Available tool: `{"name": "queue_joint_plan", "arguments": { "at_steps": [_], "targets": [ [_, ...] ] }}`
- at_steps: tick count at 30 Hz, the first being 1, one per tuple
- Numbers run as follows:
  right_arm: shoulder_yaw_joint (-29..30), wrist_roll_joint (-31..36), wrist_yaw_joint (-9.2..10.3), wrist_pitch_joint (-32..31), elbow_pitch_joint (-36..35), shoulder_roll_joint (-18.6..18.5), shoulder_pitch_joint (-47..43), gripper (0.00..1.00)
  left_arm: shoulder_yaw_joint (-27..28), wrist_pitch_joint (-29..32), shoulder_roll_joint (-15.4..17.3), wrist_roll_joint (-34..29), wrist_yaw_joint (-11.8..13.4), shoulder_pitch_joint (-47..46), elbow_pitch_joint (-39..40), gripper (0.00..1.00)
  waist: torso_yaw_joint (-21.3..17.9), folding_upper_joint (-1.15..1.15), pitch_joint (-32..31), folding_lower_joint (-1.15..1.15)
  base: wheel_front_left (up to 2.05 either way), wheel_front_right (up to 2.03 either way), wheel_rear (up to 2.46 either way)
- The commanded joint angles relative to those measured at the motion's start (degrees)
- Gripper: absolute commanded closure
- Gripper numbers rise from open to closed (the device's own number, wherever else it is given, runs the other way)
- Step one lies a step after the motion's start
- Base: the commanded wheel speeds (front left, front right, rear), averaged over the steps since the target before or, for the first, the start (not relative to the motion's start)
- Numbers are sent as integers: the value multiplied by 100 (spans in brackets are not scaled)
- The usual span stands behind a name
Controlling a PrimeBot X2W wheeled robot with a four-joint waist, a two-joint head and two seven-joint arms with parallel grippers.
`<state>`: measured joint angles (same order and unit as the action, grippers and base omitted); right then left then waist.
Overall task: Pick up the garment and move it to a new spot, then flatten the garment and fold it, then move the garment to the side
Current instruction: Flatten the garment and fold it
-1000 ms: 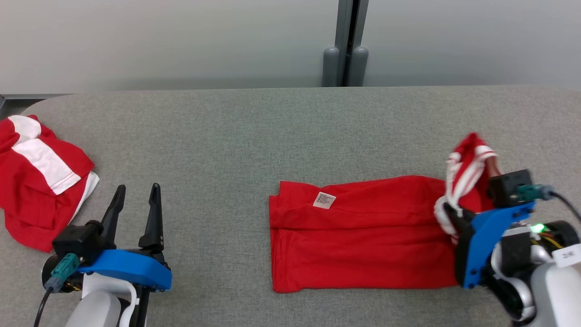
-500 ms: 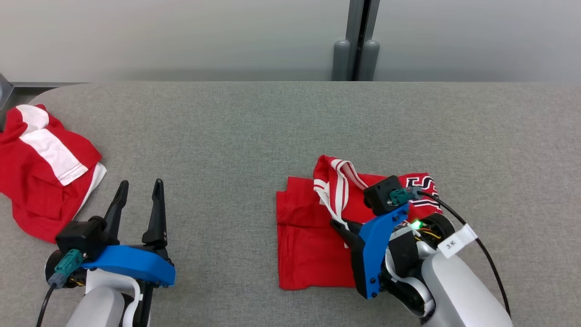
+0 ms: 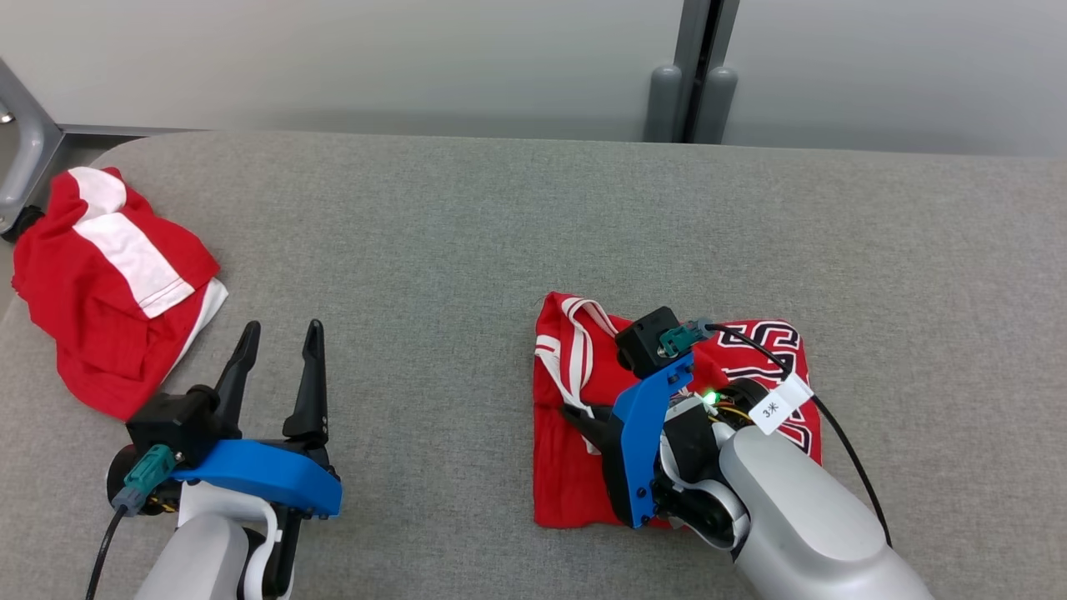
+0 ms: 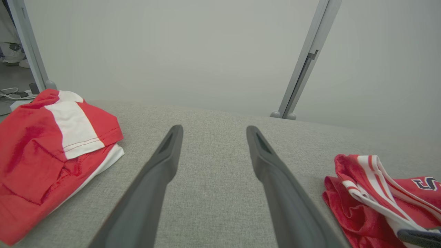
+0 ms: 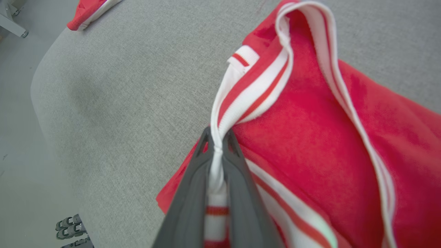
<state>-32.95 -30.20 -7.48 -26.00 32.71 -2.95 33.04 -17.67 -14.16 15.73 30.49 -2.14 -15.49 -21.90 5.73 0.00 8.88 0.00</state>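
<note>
The garment point(image 3: 575, 479), a red jersey with white-and-red striped trim, lies doubled over on itself at the middle of the grey table point(image 3: 467, 233); dark lettering shows on its upper layer. My right gripper point(image 3: 577, 412) is shut on the striped trim at the garment's left part, and in the right wrist view the right gripper point(image 5: 217, 137) pinches the white band of the garment point(image 5: 310, 137) just above the lower layer. My left gripper point(image 3: 279, 343) stands open over bare table at the lower left, apart from the garment point(image 4: 348, 206); the left gripper point(image 4: 213, 129) holds nothing.
A second red-and-white garment point(image 3: 108, 325) lies crumpled at the table's far left edge, also seen as the red-and-white heap point(image 4: 41, 148). A grey post point(image 3: 692, 92) stands behind the table against a pale wall. Open table stretches between the two garments and to the right.
My right gripper has carried the trimmed end of the garment leftward over the rest, doubling it to about half its length. The head camera has turned. The left gripper stays open.
</note>
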Motion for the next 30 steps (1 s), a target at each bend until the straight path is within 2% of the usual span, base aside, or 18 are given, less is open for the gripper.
{"name": "queue_joint_plan", "arguments": {
  "at_steps": [1, 3, 4, 5, 6, 9, 12, 15, 20, 21, 23, 26, 30],
  "targets": [
    [-44, -49, -2, 74, 70, 9, 105, 100, -25, -14, -21, -21, -27, -101, -23, 0, 31, 0, 8, 0, 0, 0, 0],
    [-138, -147, -3, 125, 238, 7, 135, 100, -35, -22, -30, -14, -30, -122, -45, 0, 51, 0, 7, 0, 0, 0, 0],
    [-166, -192, -2, 147, 308, 6, 153, 67, -35, -28, -31, -10, -34, -122, -53, 0, 57, 0, 4, 0, 0, 0, 0],
    [-183, -233, -2, 192, 350, 7, 180, 28, -33, -33, -29, -6, -35, -118, -63, 0, 62, 0, 5, 0, 0, 0, 0],
    [-161, -321, -2, 295, 342, 6, 200, 0, -32, -38, -27, -1, -36, -111, -70, 0, 67, 0, 4, 0, 0, 0, 0],
    [-116, -738, -2, 568, 111, 8, 168, 0, -13, -50, -6, 19, -39, -75, -90, 0, 73, 0, -25, 0, 0, 0, 0],
    [-45, -1276, -2, 818, -419, 4, 25, 0, 14, -63, 23, 33, -34, -10, -100, 0, 49, 0, -85, 0, 0, 0, 0],
    [262, -1265, -2, 1018, -966, -68, -142, 0, 60, -62, 61, 55, 3, 85, -78, 0, -16, 0, -161, 0, 0, 0, 0],
    [1230, -643, -2, 1278, -1800, -624, -722, 0, 139, -67, 123, 81, 51, 199, 4, 0, -120, 0, -270, 0, 0, 0, 0],
    [1697, -354, -3, 1339, -2037, -706, -1044, 0, 150, -71, 138, 99, 60, 255, 32, 0, -147, 0, -294, 0, 0, 0, 0],
    [2077, 12, -3, 1395, -2214, -773, -1394, 0, 154, -75, 148, 108, 54, 269, 56, 0, -163, 0, -308, 0, 0, 0, 0],
    [2435, 573, -3, 1486, -2389, -707, -1910, 0, 135, -77, 123, 97, 111, 316, 133, 0, -172, 0, -328, 0, 0, 0, 0],
    [2478, 1224, -3, 1504, -2410, -439, -2414, 0, 150, -66, 158, 128, 126, 346, 194, 0, -176, 0, -306, 0, 0, 0, 0]
  ]
}}
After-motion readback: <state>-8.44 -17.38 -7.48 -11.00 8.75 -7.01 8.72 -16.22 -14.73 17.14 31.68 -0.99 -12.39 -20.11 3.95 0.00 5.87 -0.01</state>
